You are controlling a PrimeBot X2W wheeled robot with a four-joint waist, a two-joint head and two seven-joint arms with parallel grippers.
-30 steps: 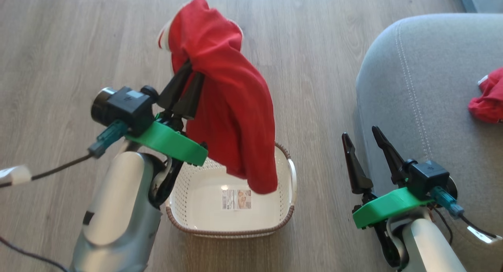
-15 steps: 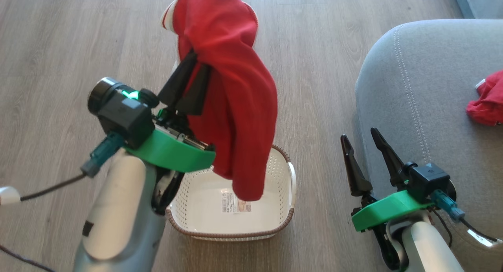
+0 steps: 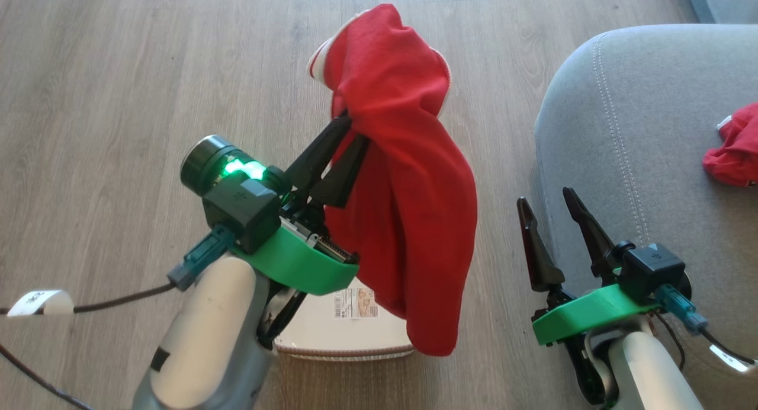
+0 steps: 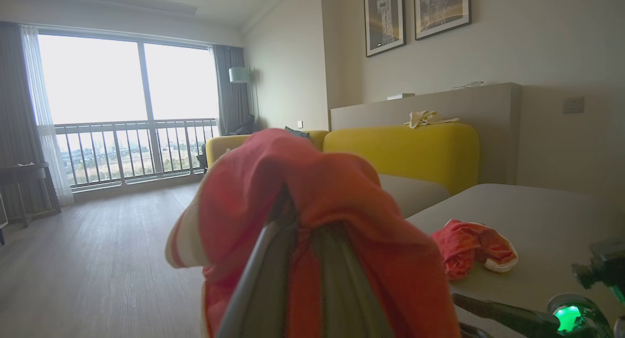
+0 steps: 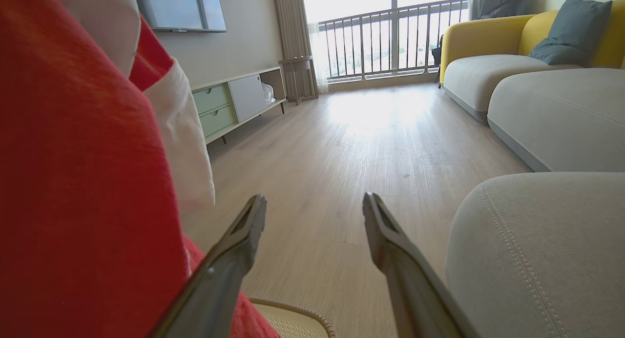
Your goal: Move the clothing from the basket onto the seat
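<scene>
Over pale wood flooring (image 3: 118, 102), the left gripper (image 3: 349, 133) is clamping a bright red fabric garment (image 3: 408, 208) clear above the cream perforated plastic basket (image 3: 343, 352), likely for carrying to the grey upholstered sofa (image 3: 651, 131), while the right gripper (image 3: 546, 197) is waiting, jaws apart.

Wood-plank floor (image 3: 118, 102) ahead of me, grey-brown. 1 basket (image 3: 349, 353) sits on it, cream-white with a brown rim, near the seat (image 3: 639, 131) but not touching. The grey seat stands at my right. 1 crumpled red garment (image 3: 734, 152) lies on its cushion.
</scene>
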